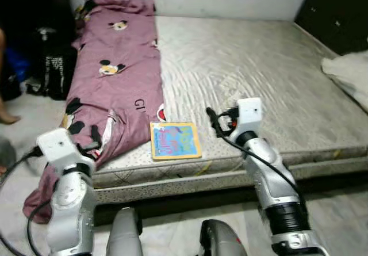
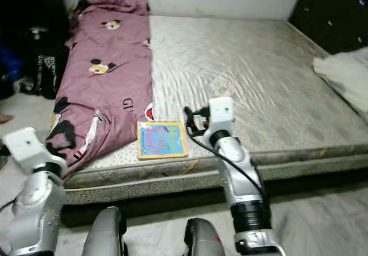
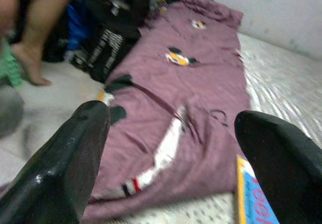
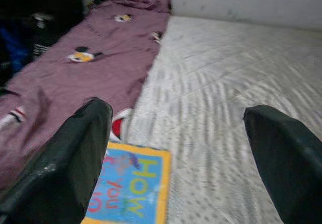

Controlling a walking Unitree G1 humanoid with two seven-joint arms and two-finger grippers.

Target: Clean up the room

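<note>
In the head views, the right gripper (image 1: 211, 118) is held over the bare mattress (image 1: 270, 77), the children's book (image 1: 175, 140) just beside it at the mattress edge, while in the wrist views both grippers' fingers are spread apart, the left gripper (image 3: 171, 148) facing the maroon cartoon-print blanket (image 3: 196, 83).

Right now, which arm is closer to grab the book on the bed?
Probably the right. Its open pincer hovers over the mattress just beside the book. The left pincer, also open, sits nearer the purple blanket.
</note>
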